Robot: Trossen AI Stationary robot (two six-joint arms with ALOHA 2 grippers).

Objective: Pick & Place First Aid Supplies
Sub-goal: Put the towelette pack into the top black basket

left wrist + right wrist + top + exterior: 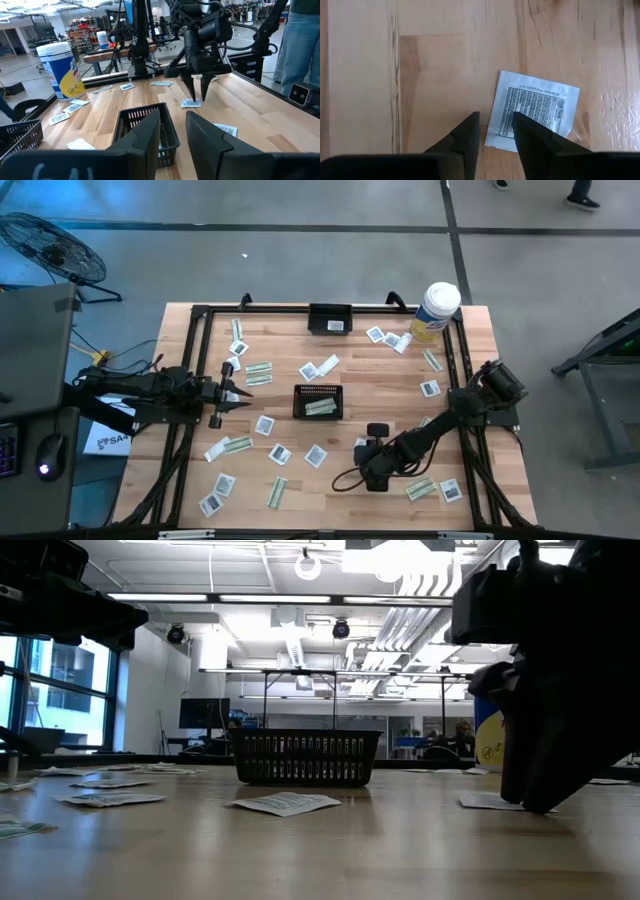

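Right wrist view: one square packet (532,112)

the right gripper (495,131) covers part of a square white packet (540,107), its fine print unreadable. a person (300,40) is cut off at the frame edge.

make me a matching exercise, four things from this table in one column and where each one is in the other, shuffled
Things:
1. canister
2. middle basket
3. right tool
4. left tool

Places:
a. pointing down over a square white packet
b. far right corner of the table
c. left of the middle basket, holding nothing
d. table centre, a green-and-white strip inside

Pairs: 1-b, 2-d, 3-a, 4-c
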